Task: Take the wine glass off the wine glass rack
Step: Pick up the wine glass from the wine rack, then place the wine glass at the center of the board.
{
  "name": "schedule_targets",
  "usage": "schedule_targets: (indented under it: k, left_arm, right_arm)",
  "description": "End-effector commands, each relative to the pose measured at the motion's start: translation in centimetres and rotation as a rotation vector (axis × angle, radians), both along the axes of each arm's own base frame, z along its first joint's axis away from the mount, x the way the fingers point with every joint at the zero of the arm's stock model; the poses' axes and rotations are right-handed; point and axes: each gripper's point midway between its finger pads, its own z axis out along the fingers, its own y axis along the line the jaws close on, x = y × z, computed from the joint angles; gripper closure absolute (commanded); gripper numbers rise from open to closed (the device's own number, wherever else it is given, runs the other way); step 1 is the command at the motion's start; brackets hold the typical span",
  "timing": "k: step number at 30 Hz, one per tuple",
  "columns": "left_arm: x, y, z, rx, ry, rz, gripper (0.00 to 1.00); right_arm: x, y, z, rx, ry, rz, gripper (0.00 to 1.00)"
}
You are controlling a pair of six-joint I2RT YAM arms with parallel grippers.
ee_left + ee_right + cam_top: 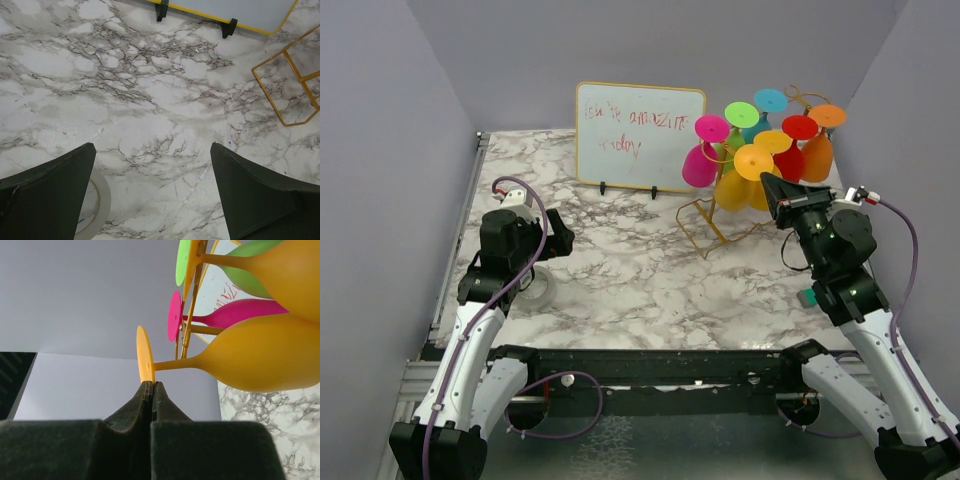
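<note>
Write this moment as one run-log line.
yellow glass: at rack | right gripper: shut at its foot | left gripper: open above table

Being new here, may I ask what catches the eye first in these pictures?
Bright wine glasses hang on the gold wire rack at the far right of the table, beside a white board scrawled in red. The right pincer is shut, tips at the foot rim of a yellow glass.

In the left wrist view the wine glass rack (268,99) runs off the right edge and a white tape roll (102,205) sits half hidden behind the left gripper (152,146), while the right wrist view crops the bowl of the yellow wine glass (260,355).
</note>
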Motion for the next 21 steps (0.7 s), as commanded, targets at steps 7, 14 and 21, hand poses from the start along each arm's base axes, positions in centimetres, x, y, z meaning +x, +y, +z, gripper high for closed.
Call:
schedule_targets:
  k: [7,14,21]
  left_arm:
    - [-0.2,-0.2,-0.6,-0.007,0.020,-0.006,0.01]
    - [-0.2,-0.1,-1.0,-0.005,0.034,-0.001,0.01]
    - [-0.1,-0.2,-1.0,-0.010,0.040,-0.003,0.01]
  right_arm:
    - [-1.9,1.2,1.6,-0.138,-0.042,0.092,0.99]
    - [-4.4,2.8,1.2,-0.314,-0.048,0.238,1.00]
    - [-7.0,5.1,-2.7,-0.432,-0.032,0.443,0.99]
